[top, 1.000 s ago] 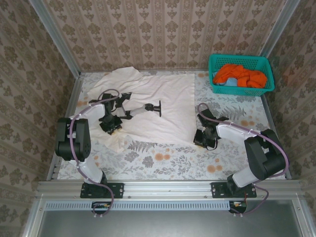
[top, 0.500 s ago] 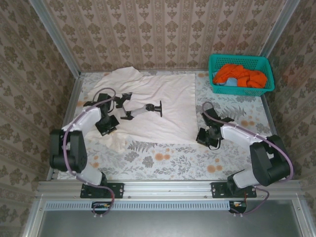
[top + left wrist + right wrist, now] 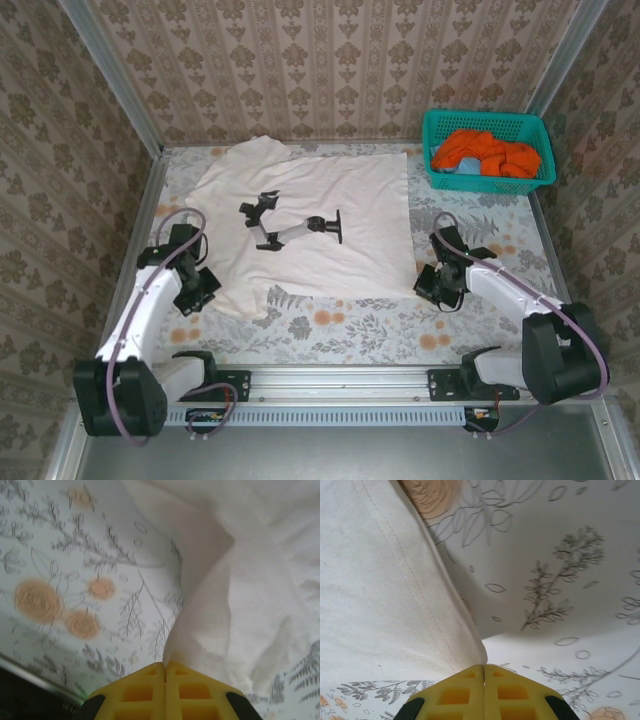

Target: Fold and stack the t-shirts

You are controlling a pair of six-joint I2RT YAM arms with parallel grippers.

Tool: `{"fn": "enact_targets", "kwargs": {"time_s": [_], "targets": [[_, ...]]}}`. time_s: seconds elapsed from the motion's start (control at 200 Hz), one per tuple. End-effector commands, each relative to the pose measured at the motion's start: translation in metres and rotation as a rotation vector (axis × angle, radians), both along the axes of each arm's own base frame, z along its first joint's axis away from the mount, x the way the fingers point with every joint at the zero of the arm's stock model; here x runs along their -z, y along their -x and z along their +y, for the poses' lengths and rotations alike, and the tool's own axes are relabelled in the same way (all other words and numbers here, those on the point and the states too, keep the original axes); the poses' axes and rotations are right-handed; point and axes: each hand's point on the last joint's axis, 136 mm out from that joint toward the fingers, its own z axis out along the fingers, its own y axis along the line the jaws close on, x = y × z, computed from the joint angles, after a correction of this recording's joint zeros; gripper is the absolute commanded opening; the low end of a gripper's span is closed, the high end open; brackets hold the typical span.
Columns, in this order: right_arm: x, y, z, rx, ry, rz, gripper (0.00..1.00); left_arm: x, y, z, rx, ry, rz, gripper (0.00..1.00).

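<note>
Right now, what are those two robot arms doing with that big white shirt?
Two robot arms are handling a cream-white t-shirt that lies spread on the flowery table. The left arm has its jaws shut on the shirt's near left edge. The right arm has its jaws shut on the near right hem corner. The shirt is not folded yet. More orange shirts wait in the teal basket at the far right.

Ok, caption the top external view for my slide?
Left gripper and right gripper shut on the near edge of the cream t-shirt, spread over the table; orange shirts in teal basket.
</note>
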Motion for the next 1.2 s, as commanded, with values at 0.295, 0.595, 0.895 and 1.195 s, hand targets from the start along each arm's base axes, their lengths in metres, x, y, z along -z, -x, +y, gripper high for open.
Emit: {"fn": "enact_targets", "kwargs": {"time_s": [0.295, 0.595, 0.895, 1.195], "targets": [[0.007, 0.040, -0.022, 0.101, 0.034, 0.080, 0.00, -0.030, 0.065, 0.012, -0.164, -0.018, -0.026, 0.00], [0.002, 0.035, -0.019, 0.108, 0.021, 0.054, 0.00, -0.036, 0.056, -0.005, -0.052, 0.050, 0.038, 0.00], [-0.043, -0.028, -0.015, 0.056, 0.042, -0.070, 0.00, -0.071, -0.025, -0.014, 0.062, 0.054, -0.062, 0.00], [-0.051, -0.100, -0.024, 0.013, 0.114, -0.074, 0.00, -0.094, -0.141, -0.018, 0.230, 0.055, -0.105, 0.00]]}}
